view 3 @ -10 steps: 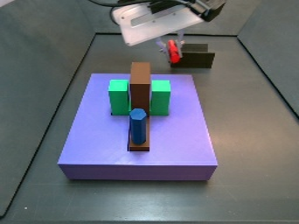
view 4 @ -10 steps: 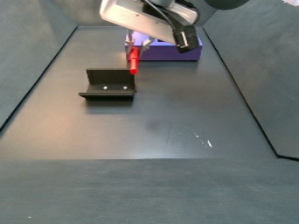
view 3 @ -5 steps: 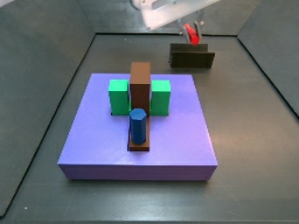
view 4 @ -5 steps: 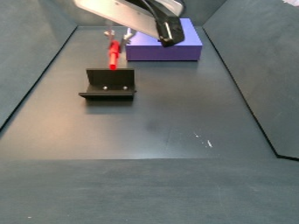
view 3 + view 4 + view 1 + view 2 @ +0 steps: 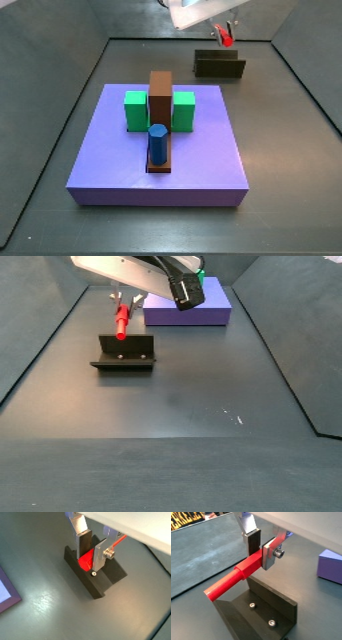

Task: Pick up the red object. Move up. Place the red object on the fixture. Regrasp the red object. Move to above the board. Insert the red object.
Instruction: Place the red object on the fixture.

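Red object carried over the fixture, ready to be set down.

The gripper (image 5: 261, 546), at the frame's upper centre, pinches the red object (image 5: 234, 579) above the fixture (image 5: 261, 609); lower slowly, seating the peg squarely on the bracket before letting go.

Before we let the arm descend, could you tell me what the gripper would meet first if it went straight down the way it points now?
Most likely the fixture: the gripper, shut on the red object, hangs just above it, so the peg's lower end would probably touch the bracket first, though depth is uncertain.

end effector (image 5: 122, 301) shifted sideways since earlier, red object (image 5: 120, 322) carried from beside the fixture (image 5: 124, 353) to above it
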Available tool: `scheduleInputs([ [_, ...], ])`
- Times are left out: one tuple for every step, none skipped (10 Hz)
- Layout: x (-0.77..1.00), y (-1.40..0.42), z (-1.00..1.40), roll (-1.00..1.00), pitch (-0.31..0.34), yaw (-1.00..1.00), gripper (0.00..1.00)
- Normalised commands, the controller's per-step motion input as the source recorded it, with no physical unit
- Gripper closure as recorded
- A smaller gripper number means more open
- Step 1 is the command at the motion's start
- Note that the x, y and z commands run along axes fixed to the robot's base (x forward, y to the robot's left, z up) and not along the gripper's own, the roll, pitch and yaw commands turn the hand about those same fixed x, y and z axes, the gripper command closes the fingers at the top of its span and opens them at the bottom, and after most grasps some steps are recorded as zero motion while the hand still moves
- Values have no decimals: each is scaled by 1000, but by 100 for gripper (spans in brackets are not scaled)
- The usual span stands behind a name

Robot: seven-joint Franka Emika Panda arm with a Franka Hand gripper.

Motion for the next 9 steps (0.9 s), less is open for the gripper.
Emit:
scheduleInputs([
  [206, 263, 111, -1000, -103, 0, 100],
  [220, 269, 111, -1000, -71, 0, 100],
  [211, 114, 134, -1000, 0, -71, 100],
  [154, 0, 31, -1000, 0, -157, 100],
  [123, 0, -54, -703, 80, -74, 100],
  [117, -134, 0, 0, 60, -163, 100],
  [-83, 0, 0, 0, -80, -40, 100],
  [0, -260, 277, 0, 169, -503, 100],
  [0, -177, 237, -123, 1000, -503, 100],
])
